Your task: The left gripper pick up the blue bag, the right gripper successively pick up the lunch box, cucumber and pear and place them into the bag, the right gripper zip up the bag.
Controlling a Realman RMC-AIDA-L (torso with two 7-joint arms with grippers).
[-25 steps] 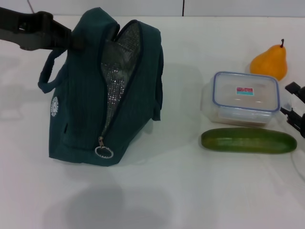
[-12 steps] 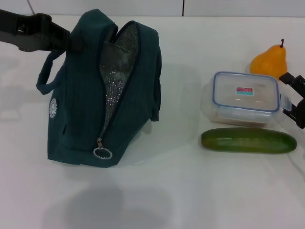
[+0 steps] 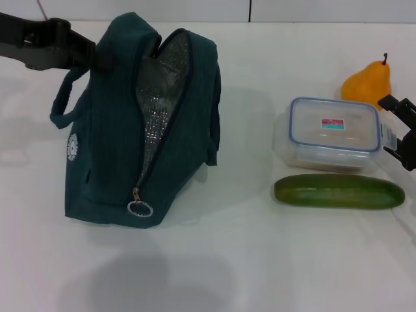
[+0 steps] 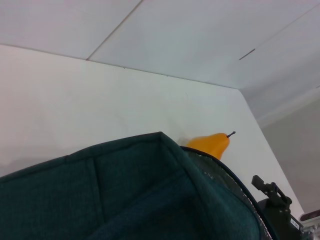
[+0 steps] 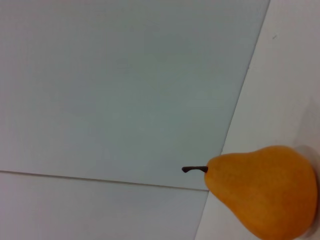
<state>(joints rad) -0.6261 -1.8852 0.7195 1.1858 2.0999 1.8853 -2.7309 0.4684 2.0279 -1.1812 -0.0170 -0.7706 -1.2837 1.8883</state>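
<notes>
The blue bag (image 3: 123,136) stands upright on the white table at the left, its zipper open and the foil lining (image 3: 156,110) showing. My left gripper (image 3: 104,58) is shut on the bag's top edge near a loop handle (image 3: 62,107). The lunch box (image 3: 335,133) lies at the right. The cucumber (image 3: 338,192) is just in front of it and the pear (image 3: 368,84) behind it. My right gripper (image 3: 394,127) is open at the lunch box's right end, one finger on each side of the clip flap there. The pear (image 5: 265,192) is in the lower right of the right wrist view. The left wrist view shows bag fabric (image 4: 125,195) and the pear (image 4: 210,144).
The zipper ring (image 3: 140,208) hangs low on the bag's front. A white wall (image 3: 195,10) rises behind the table's far edge. Bare white tabletop (image 3: 247,260) lies between the bag and the lunch box and along the front.
My right gripper has moved in from the right edge toward the lunch box's end. The bag shifted slightly left with the left gripper, then stayed still.
</notes>
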